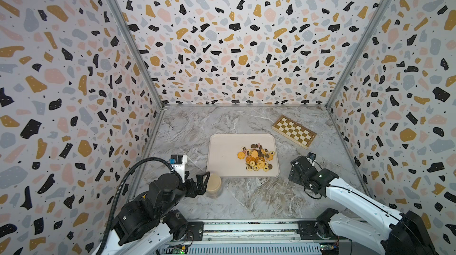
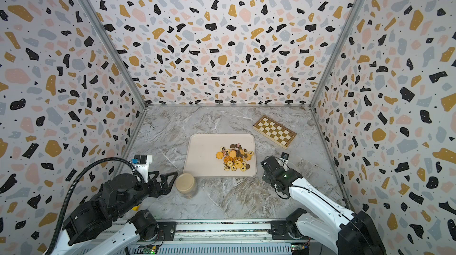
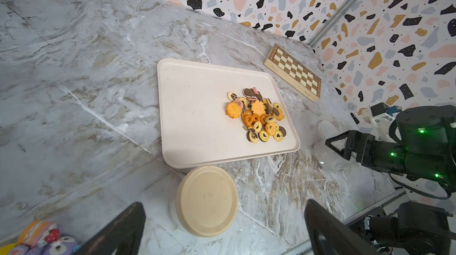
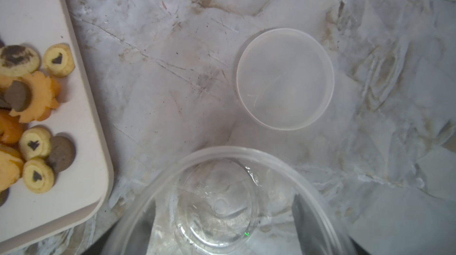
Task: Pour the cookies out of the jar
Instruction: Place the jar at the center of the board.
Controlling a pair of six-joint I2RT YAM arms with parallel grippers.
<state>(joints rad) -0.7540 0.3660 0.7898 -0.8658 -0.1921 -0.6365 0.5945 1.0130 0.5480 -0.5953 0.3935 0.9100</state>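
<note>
My right gripper [image 4: 217,219]: fingers either side of the clear jar [image 4: 212,187], can't tell if gripping or just off it. Jar upright, empty, on the bench [image 1: 246,197] just off the near right corner of the tray [image 1: 222,152]; clear lid [image 4: 285,78] flat beside it. My left gripper [image 3: 223,203]: spread wide, nothing held, facing a beige-lidded jar [image 1: 213,183] by the tray's near left corner. Pile of cookies [image 1: 256,158] on the tray's right half. Chessboard [image 1: 294,134] toward the bench's far right corner.

Both top views look down; wrist views share the tray [image 4: 29,6].
</note>
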